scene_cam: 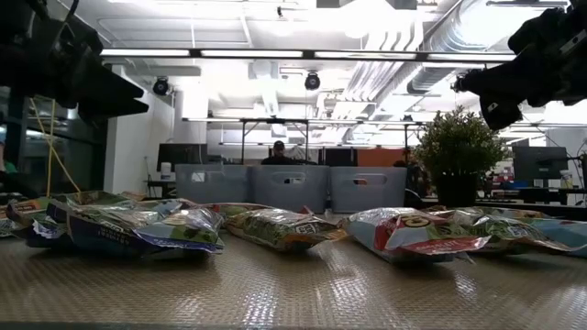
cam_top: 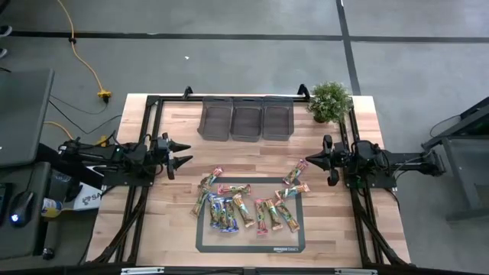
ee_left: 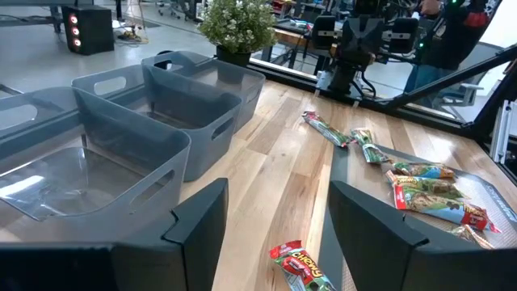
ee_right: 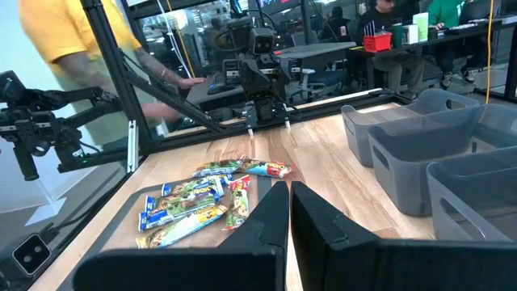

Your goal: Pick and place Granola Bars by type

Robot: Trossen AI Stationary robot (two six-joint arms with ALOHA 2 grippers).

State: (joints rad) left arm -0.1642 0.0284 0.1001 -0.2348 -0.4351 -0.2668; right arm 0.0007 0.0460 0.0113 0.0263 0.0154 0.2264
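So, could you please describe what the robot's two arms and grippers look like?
Both arms are dark, nearly black, jointed, with black cables trailing from their bases. The left gripper and right gripper each carry two dark, angular, wedge-shaped fingers. No markings are legible.

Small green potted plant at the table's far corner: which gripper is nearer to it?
Right. The right gripper hovers shut just in front of the potted plant, on the same side of the table. The left gripper, open, hangs across the table, beyond the three grey bins.
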